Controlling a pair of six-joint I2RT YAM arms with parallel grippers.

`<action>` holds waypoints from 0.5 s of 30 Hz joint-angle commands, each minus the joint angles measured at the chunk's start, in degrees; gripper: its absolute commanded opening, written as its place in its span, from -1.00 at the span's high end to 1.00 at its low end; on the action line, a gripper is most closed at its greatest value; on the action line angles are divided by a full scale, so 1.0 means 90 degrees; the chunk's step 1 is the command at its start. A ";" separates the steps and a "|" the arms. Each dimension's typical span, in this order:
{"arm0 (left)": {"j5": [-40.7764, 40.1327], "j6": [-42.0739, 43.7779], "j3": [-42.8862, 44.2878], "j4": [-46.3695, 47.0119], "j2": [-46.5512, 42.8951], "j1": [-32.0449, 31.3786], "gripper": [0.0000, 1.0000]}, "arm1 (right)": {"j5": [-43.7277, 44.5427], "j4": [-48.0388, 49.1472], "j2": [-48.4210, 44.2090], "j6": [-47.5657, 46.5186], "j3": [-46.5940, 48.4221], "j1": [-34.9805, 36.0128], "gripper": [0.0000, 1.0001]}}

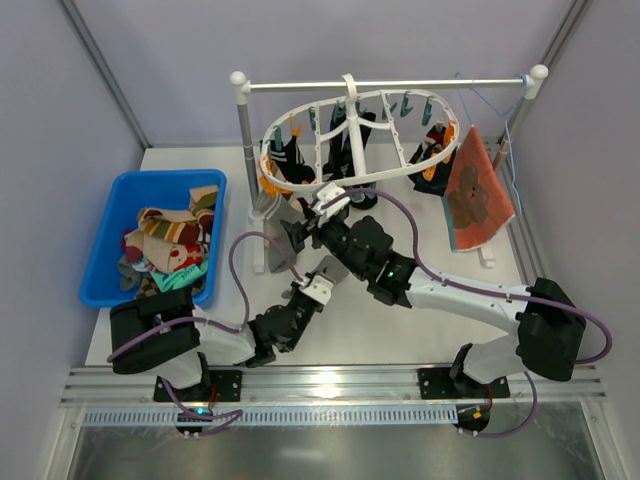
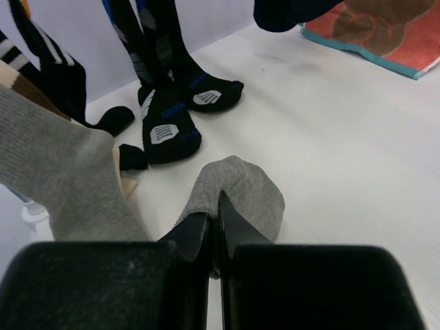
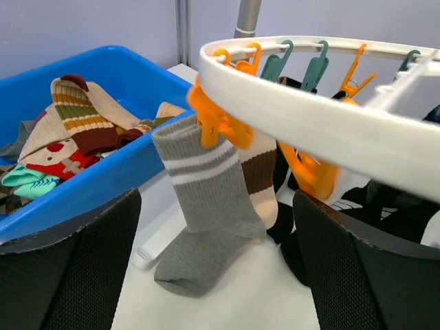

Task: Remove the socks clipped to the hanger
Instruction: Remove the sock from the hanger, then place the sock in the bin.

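A white oval hanger [image 1: 345,185] hangs from a white-and-grey rail stand [image 1: 390,83] at the back of a white desk [image 1: 420,330]. Orange and teal clips line its rim, and socks dangle from them down to the desk.

The left gripper [image 2: 218,214] is low by the desk. Its jaws are pressed together on the toe of a grey sock [image 2: 244,192], pinching the fabric. The leg of another grey sock rises to the left in the left wrist view. The sock has pale stripes near its cuff, which an orange clip [image 3: 216,127] on the hanger's near rim holds.

The right gripper [image 3: 214,199] is raised at that rim. Its jaws are wide apart, one black finger [image 3: 75,268] on each side of the hanging grey sock (neither touches it in the right wrist view).

Just behind the grey sock hangs a beige and brown striped sock [image 3: 261,172], touching it. Beyond the left gripper, black socks with blue and grey marks [image 2: 172,117] hang with their toes resting on the desk. More dark socks crowd the far right end of the hanger.

To the left of the hanger sits a blue bin [image 1: 105,215] with a heap of patterned socks [image 1: 170,245] in it. At the right end of the rail hangs an orange-red cloth with a brown flower print [image 1: 478,190], on a thin blue wire hanger [image 1: 492,115].
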 commanded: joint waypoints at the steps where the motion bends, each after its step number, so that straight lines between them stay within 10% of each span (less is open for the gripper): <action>1: -0.0336 0.0210 -0.0235 0.1576 -0.0588 -0.0029 1.00 | 0.0028 0.0446 -0.0568 0.0048 -0.0307 0.0015 -0.82; 15: 0.0044 -0.1645 -0.0616 -0.3939 -0.5078 0.1103 1.00 | 0.1141 0.0710 -0.2843 -0.0235 -0.2279 -0.0014 -0.99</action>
